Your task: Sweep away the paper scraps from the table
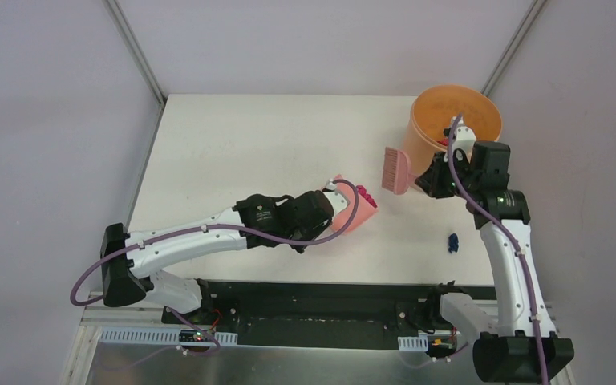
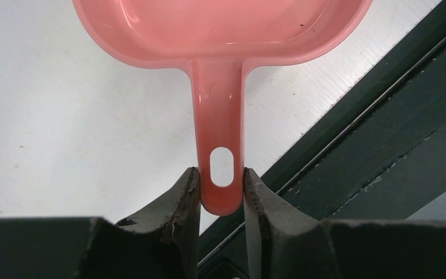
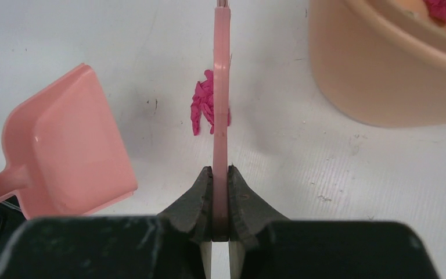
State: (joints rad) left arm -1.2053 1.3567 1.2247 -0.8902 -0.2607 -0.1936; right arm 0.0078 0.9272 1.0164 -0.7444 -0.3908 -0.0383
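No text, label, brand, number or sign can be read in any view. None is made out on the dustpan (image 2: 220,35), brush (image 1: 395,170), bucket (image 1: 427,143) or desk (image 1: 249,144).

The pink plastic dustpan (image 2: 220,35) and the pink hand brush (image 3: 220,70) each run off the top of their wrist views; the brush handle hides part of a crumpled magenta paper scrap (image 3: 200,110). Near the right edge of the white table (image 1: 249,144), a dark blue scrap (image 1: 452,242) is too small to read.
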